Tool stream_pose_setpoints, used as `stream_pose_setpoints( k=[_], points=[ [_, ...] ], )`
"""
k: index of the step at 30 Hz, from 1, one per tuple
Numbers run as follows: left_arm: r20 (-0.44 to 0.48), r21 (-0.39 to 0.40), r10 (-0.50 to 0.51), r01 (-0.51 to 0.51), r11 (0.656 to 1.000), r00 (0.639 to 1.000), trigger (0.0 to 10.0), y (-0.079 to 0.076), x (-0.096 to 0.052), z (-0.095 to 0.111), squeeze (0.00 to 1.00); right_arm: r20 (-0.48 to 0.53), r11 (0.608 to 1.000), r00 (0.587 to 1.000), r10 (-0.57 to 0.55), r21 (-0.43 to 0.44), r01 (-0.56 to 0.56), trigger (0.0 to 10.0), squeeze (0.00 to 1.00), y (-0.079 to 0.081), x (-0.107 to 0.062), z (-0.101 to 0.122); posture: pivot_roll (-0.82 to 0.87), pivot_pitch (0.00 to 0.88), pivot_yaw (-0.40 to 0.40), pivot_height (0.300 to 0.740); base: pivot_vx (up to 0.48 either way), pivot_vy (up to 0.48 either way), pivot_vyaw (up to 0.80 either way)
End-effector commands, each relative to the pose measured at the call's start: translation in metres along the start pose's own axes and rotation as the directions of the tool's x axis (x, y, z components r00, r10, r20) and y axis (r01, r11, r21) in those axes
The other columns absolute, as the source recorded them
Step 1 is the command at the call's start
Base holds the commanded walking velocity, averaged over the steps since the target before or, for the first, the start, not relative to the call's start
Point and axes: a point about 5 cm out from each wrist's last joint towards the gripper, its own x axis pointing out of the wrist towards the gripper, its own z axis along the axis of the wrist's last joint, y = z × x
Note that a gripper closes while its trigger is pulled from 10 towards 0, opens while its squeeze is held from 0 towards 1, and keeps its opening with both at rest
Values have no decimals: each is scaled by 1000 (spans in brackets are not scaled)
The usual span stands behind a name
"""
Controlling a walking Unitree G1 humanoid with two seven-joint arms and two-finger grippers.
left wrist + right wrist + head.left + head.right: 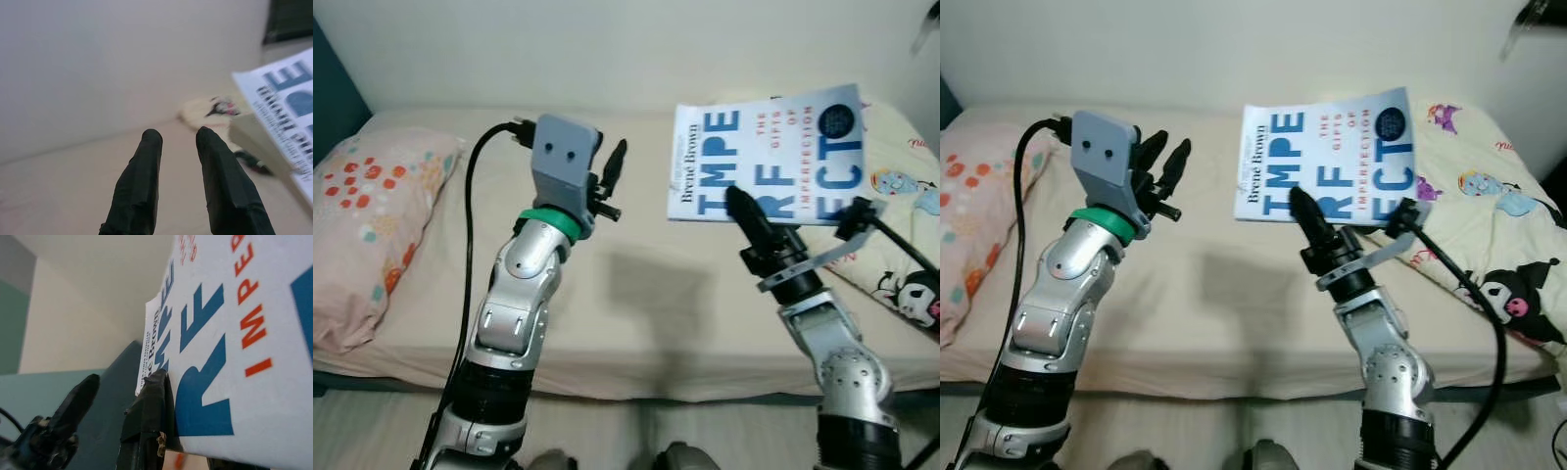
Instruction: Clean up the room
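A beige bed (636, 294) is stretching across the scene against a pale wall, its sheet smooth and matte. A soft pink pillow (367, 225) with red and orange dots is lying at the robot's left end; a cream quilt (1489, 225) printed with cartoon figures is lying rumpled at the right end.

The right arm, jointed silver metal with a black cable looping beside it, is reaching up and forward over the bed's near edge. Its right gripper (744, 211) is pinching a book (773, 157) by the lower edge, one black finger (149, 416) pressing flat on the cover. The book is being held in the air above the bed, cover facing the robot and turned sideways so the spine is at the bottom. It is a flat rectangular paperback, glossy white, with large blue letters and smaller orange ones.

The left arm is bending up from the elbow, a green ring at the wrist below a grey boxy camera housing, with a black cable arcing off it. The left gripper (1165, 162) is hanging over the bed left of the book, empty, its two rounded black fingers (139, 191) slightly apart. The blurred wrist view seems to show the book's edge just beyond them.
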Motion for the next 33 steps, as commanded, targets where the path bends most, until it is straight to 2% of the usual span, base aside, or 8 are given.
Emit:
stream_pose_setpoints(
  k=[1, 33],
  points=[
    [-8, -3, -2, 2, 1000, 1000, 10000, 0, 0, -2, 0, 8, 1000, 1000, 24, -15, -24, 10000, 0, 4, 2, 3, -59, 5, 38, 716, 0, 382, 0],
    [-7, 2, -14, 14, 1000, 1000, 10000, -1, 1, -2, 0, 7, 999, 999, 34, -7, -34, 10000, 0, 4, 2, 0, -58, 0, 48, 716, 0, 353, 0]
  ],
)
